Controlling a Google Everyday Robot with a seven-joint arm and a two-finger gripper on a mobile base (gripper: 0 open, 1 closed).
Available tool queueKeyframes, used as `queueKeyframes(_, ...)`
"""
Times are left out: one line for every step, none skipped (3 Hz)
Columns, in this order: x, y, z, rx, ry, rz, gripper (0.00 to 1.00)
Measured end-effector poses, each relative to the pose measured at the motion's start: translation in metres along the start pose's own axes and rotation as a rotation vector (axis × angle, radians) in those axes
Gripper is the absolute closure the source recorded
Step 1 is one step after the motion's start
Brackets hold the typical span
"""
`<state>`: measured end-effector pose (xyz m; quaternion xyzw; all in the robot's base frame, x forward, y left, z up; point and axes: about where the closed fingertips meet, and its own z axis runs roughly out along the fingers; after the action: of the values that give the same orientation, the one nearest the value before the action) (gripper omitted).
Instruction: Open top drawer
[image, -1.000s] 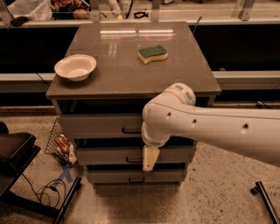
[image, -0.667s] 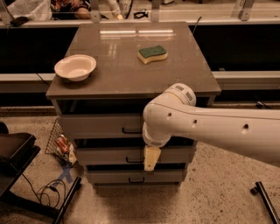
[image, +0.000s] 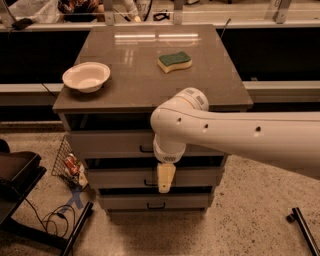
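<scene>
Camera view: the top drawer (image: 105, 145), a wide grey cabinet front with a small dark bar handle (image: 145, 149) at its centre, appears shut just under the brown slab of the table (image: 140, 85). The cream-tipped tool (image: 166, 178) on the white arm (image: 240, 137) hangs pointing down just below that handle, in front of the middle grey drawer (image: 115, 177); whether it is apart or together cannot be told. Judgement: a stiff panel on slides, probably moderate in weight and not fragile. Its smooth front gives no purchase, so the bar handle is the one place to grip, with a straight outward pull.
</scene>
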<state>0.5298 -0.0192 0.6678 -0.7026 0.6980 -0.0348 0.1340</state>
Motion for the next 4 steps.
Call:
queueKeyframes(-0.016,-0.003,0.014,-0.058,0.024,-0.046,0.0)
queueKeyframes(-0.015,0.019,0.025,-0.111,0.012,-0.043,0.0)
queueKeyframes(-0.021,0.015,0.031,-0.124,0.017,-0.059,0.0)
queueKeyframes(-0.029,0.007,0.049,-0.159,0.003,-0.07,0.03)
